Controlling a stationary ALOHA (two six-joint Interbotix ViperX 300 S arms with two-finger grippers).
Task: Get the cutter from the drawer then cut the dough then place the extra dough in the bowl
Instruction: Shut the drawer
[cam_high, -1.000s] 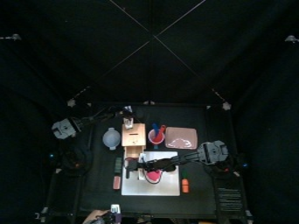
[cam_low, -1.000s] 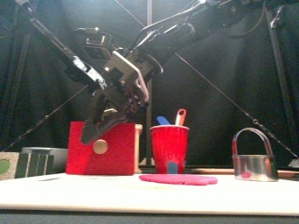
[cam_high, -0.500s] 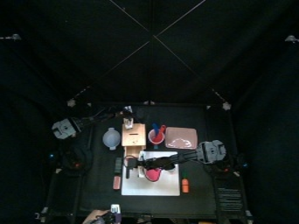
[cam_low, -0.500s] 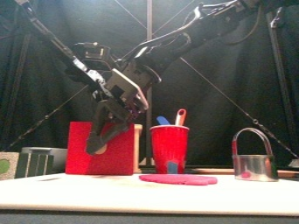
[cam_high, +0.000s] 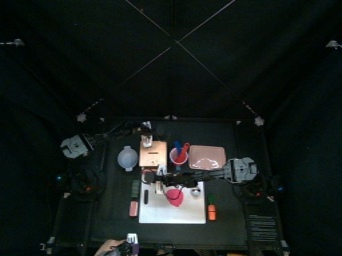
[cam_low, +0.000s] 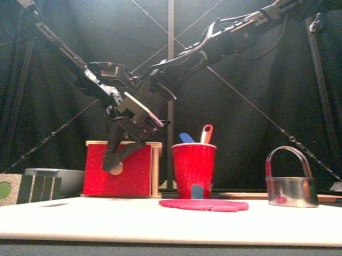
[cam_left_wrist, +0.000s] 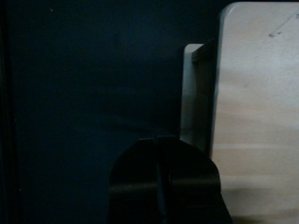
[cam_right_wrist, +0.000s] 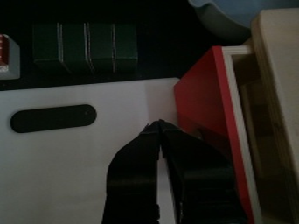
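Note:
The pale wooden box (cam_high: 154, 152) stands at the back left, its red drawer front (cam_low: 123, 170) facing the table's front. My right gripper (cam_right_wrist: 156, 129) is shut and empty, its tips at the drawer front (cam_right_wrist: 205, 109), low over the white board (cam_right_wrist: 105, 153). The same gripper (cam_low: 118, 152) hangs before the drawer in the front view. Flat pink dough (cam_low: 203, 205) lies on the board (cam_high: 187, 212). The metal cutter (cam_low: 290, 178) stands upright on the right. My left gripper (cam_left_wrist: 163, 175), shut and empty, hovers at the box's edge (cam_left_wrist: 260, 105). The blue-grey bowl (cam_high: 127, 157) sits left of the box.
A red cup (cam_low: 194, 168) with two toy knives stands behind the dough. The pink tray (cam_high: 209, 155) lies at the back right. Dark green sushi blocks (cam_right_wrist: 84, 44) rest left of the board, near the bowl (cam_right_wrist: 228, 12).
The red drawer front has moved back toward the box. My right gripper followed it, away from the front edge.

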